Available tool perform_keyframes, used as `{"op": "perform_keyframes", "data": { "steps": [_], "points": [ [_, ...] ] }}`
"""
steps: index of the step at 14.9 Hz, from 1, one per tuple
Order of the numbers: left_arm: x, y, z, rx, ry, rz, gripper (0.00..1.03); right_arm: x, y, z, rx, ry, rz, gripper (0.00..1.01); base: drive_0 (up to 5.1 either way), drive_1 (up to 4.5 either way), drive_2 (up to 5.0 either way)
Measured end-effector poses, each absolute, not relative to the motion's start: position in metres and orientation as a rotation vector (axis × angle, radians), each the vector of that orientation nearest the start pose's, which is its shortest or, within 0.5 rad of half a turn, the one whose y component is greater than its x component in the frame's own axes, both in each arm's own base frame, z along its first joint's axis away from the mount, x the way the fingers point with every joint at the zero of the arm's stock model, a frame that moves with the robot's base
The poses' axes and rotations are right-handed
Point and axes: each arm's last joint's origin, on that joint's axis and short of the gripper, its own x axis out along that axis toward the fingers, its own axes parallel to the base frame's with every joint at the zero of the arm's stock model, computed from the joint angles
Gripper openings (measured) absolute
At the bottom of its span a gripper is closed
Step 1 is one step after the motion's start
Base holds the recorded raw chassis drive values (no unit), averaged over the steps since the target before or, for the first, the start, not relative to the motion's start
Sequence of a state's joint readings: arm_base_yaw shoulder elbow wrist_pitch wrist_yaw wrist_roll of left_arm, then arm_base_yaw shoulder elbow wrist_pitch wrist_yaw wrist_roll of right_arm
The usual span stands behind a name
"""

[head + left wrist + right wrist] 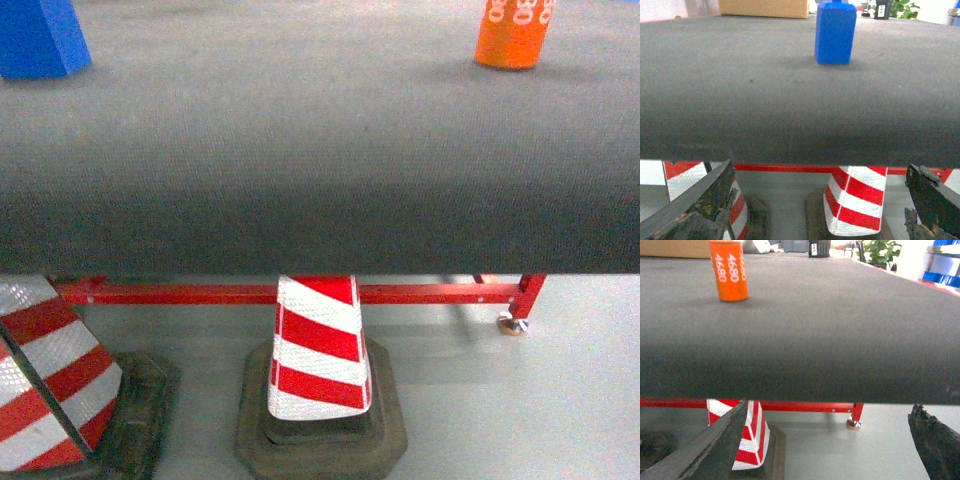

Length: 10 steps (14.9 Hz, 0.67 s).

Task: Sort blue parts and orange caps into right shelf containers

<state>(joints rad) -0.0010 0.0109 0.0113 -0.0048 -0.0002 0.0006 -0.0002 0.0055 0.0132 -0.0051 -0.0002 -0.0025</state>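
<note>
We see a dark grey fabric-covered table carrying a solid blue plastic block at its far left and an orange plastic cylinder printed with white numerals at its far right, well apart. Our left gripper hangs released below the table's near edge, fingers wide apart, holding nothing; our right gripper likewise. Red-and-white striped traffic cones stand beneath (beside a red metal frame). The bright-blue crates show at the top right of our right wrist view.

Orange cap upright on the table's right side. Right gripper jaws spread, below the near edge.
</note>
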Motion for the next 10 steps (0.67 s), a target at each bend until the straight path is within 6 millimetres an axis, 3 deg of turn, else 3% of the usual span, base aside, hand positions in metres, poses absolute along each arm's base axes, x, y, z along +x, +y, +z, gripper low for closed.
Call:
{"op": "perform_keyframes", "data": {
  "steps": [10],
  "points": [
    [0.0977, -0.0001, 0.1662, 0.001, 0.003, 0.000, 0.98, 0.0972, 0.0000, 0.1672, -0.001, -0.004, 0.000, 0.98, 0.0, 0.00, 0.0]
  ]
}}
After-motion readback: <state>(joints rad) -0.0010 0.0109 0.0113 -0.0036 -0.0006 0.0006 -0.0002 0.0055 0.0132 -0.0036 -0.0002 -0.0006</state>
